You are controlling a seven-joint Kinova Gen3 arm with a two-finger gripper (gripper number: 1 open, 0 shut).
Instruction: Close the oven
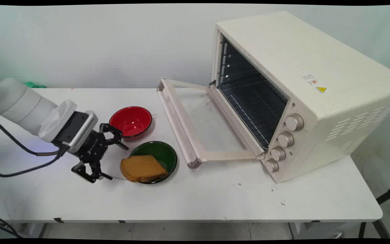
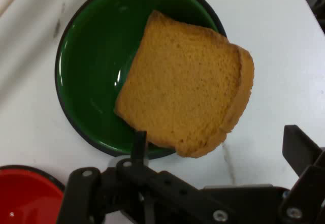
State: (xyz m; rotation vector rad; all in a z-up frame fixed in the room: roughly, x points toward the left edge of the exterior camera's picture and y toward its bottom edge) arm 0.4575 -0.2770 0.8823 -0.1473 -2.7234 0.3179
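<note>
White rounded arm, blk cables – blk 2-finger gripper, silver screws on linkage.

Glossy green bowl, porous matt bread (crust smoother), glossy red bowl

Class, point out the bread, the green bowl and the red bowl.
bread [image 2: 188, 92], hand view, middle of the slice.
green bowl [image 2: 91, 71], hand view, bare inner wall.
red bowl [image 1: 130, 120], main view, inside bottom.

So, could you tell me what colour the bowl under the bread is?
Green bowl, clearest in the hand view.
</note>
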